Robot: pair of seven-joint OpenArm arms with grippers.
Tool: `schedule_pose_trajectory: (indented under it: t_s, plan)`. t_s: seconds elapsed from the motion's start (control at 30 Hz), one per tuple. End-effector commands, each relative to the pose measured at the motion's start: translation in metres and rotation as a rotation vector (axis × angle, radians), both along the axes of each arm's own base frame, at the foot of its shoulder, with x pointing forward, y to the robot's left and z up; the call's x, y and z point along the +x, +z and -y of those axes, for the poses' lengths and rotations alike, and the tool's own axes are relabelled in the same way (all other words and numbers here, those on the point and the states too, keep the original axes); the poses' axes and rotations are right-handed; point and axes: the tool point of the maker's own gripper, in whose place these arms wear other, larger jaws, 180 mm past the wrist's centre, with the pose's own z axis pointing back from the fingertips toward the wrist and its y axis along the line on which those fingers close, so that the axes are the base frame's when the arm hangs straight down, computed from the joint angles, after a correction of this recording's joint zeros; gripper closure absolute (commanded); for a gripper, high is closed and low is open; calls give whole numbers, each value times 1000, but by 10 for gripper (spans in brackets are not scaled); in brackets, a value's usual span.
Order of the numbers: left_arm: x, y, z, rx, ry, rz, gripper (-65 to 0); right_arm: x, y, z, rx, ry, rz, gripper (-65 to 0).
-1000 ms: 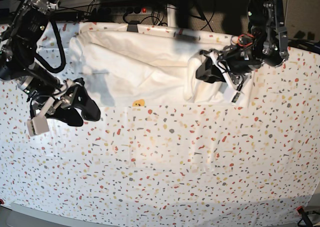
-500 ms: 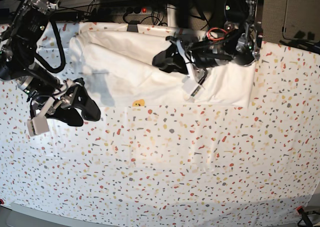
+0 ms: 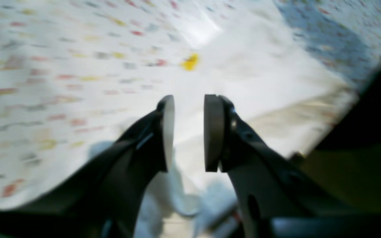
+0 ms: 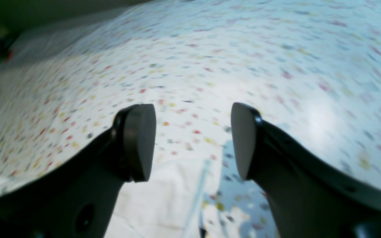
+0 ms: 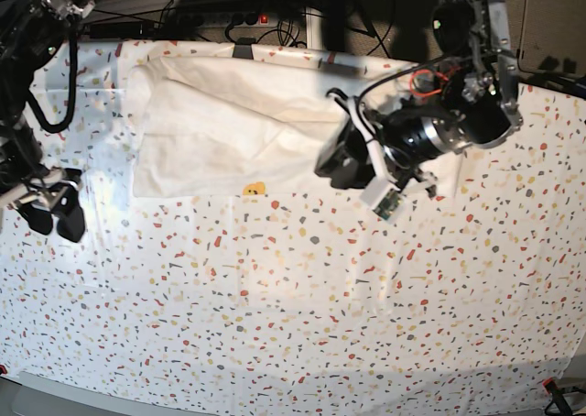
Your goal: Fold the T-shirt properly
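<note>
The white T-shirt (image 5: pixel 229 123) lies flat along the far side of the speckled tablecloth (image 5: pixel 320 297), with a yellow bit of print (image 5: pixel 254 189) at its near edge. My left gripper (image 5: pixel 328 164) hovers over the shirt's right half. In the left wrist view its jaws (image 3: pixel 189 132) stand a narrow gap apart with nothing between them, above the shirt (image 3: pixel 260 66). My right gripper (image 5: pixel 53 222) is open and empty over bare tablecloth at the left, away from the shirt. It is wide open in the right wrist view (image 4: pixel 193 138).
Cables and a power strip (image 5: pixel 238 17) run behind the table's far edge. A red clamp (image 5: pixel 549 384) sits at the front right corner. A white patch (image 4: pixel 164 198) under the right gripper is too blurred to name.
My left gripper swept left over the shirt, then came back right and up, above the shirt's near edge. My right arm has drawn left toward the table's left edge.
</note>
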Motion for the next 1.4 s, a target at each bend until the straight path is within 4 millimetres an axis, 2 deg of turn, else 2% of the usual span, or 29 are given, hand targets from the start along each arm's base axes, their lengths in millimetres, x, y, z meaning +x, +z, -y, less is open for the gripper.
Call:
schedule_pose_trajectory:
  t_s: [0.0, 0.13, 0.2, 0.27, 0.4, 0.5, 0.63, 0.87, 0.93, 1.1, 1.3, 1.37]
  plan:
    - [8, 22, -2, -51, 23, 71, -145, 0, 15, 6, -24, 6, 32, -362]
    - [19, 35, -19, -107, 97, 122, -146, -19, 15, 22, -27, -1, 1, -363]
    - [19, 34, -21, -104, 102, 121, -146, -29, 7, 27, -52, -2, -46, -402]
    - [18, 33, -21, -100, 100, 115, -149, -38, -5, 29, -56, -1, -94, -446]
    - [18, 31, -21, -88, 100, 109, -188, -52, -32, 34, -14, -17, -179, -451]
    - [18, 22, -27, -29, 113, 91, -190, -54, -51, 40, 50, -36, -219, -451]
    - [18, 14, -35, 27, 122, 86, -190, -54, -80, 40, 179, -35, -273, -449]
    - [6, -18, -64, 214, 108, -23, -189, -49, -126, 18, 314, 36, -367, -449]
    - [2, -22, -67, 214, 108, -22, -189, -48, -130, 9, 316, 62, -384, -449]
    - [-17, -30, -60, 141, 110, -29, -189, -44, -138, -13, 317, 127, -410, -449]
    - [-33, -46, -63, 170, 106, -100, -189, -45, -151, -46, 315, 230, -474, -448]
    - [-38, -54, -67, 204, 103, -142, -189, -45, -152, -57, 326, 263, -480, -413]
